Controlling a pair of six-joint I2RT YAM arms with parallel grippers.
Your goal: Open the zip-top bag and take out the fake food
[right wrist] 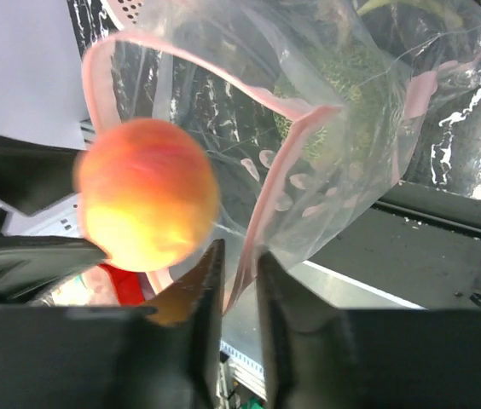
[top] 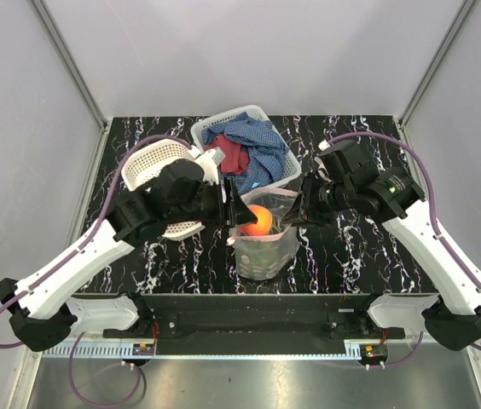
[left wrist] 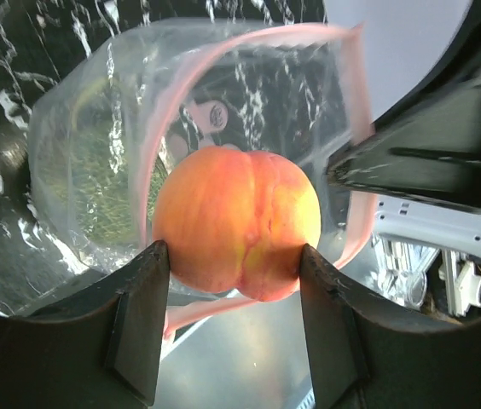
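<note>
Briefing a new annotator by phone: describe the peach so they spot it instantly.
On the black marbled table, in front of the white basket of cloths, stands a clear zip-top bag. At its open mouth the left hand grips the peach: the only round orange thing.

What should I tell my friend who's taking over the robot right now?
The left gripper is shut on the peach, right at the open mouth of the bag.
The right gripper pinches the bag's pink rim.
Done: bag open, peach gripped.
To do: lift the peach clear and set it down, then fetch the green thing deep in the bag.
</note>
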